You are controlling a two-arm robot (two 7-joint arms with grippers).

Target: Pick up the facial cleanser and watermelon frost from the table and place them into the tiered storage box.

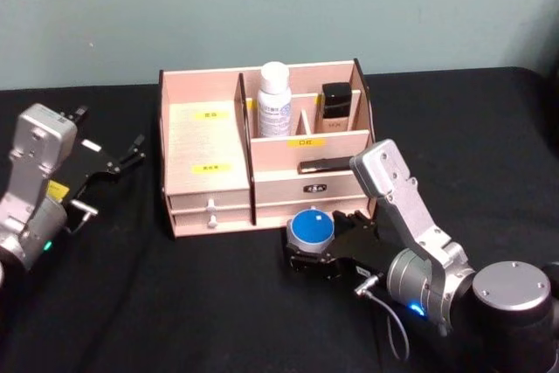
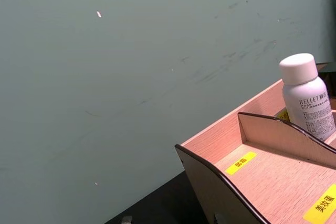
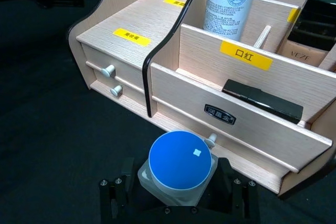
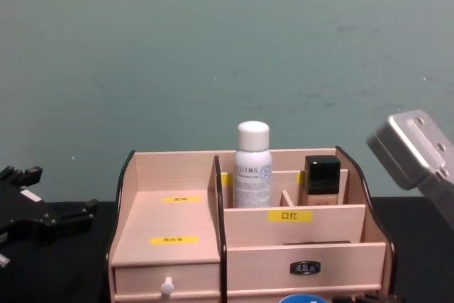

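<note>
One of the two items is dealt with: the white bottle (image 1: 274,98) stands upright in a rear compartment of the wooden box (image 1: 201,141). What remains is the small jar (image 1: 312,228) with the blue lid, and the right pincer (image 1: 312,242) is wide open around it, one finger on each side, lid facing up. It sits low over the black counter (image 1: 175,303), just in front of the box's front wall on the right half; whether the jar touches the counter cannot be told.

From there the open compartments lie beyond the front wall and higher up, so the likely next move is to close on the jar, then go up and forward over the wall. The front slot holds a dark flat bar (image 3: 262,100) and the right rear cell a dark bottle (image 1: 335,104), leaving little free room there.

The left pincer (image 1: 122,156) is parked well apart, left of the box; it stands wide open
</note>
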